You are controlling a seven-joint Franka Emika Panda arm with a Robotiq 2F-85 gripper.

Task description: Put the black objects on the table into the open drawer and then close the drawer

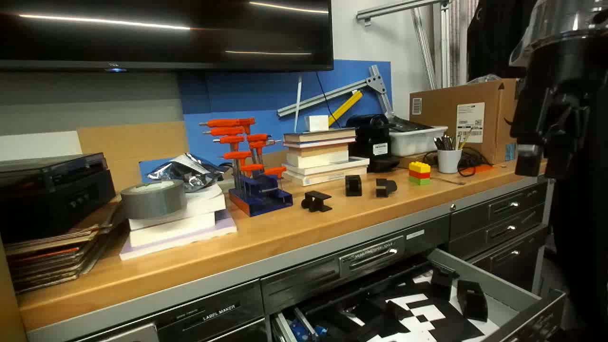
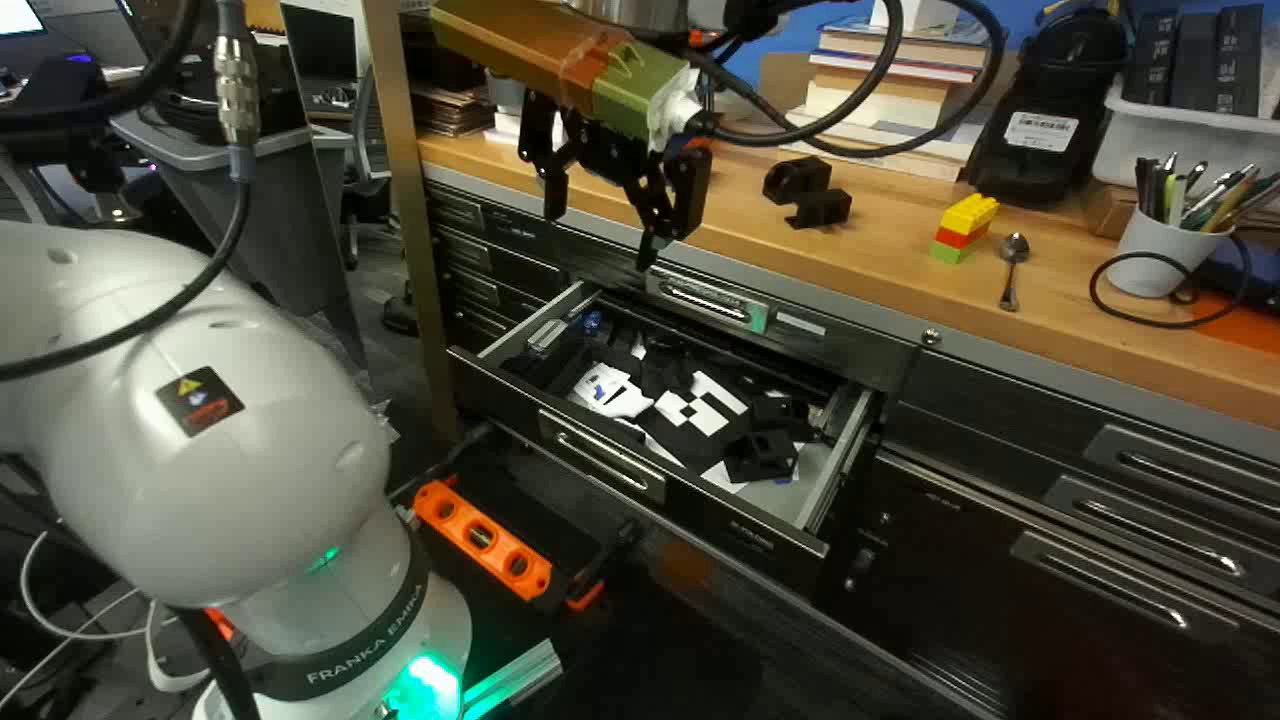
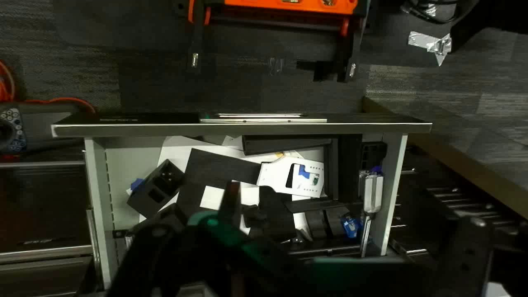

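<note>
Fingers [image 2: 554,192] spread wide, empty, above open metal drawer [image 2: 710,508], three black pieces [image 1: 353,186] on bench [image 1: 285,232], back from front edge

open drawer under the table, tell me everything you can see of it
The drawer looks like metal, wide and shallow, with a dark front, a long silver handle and pale grey inner sides. It juts out below the wooden tabletop. Black-and-white patterned sheeting covers part of its floor; two chunky black pieces lie toward one end, a slim silvery item and something small and blue toward the opposite end. The gripper is not touching it.
</note>
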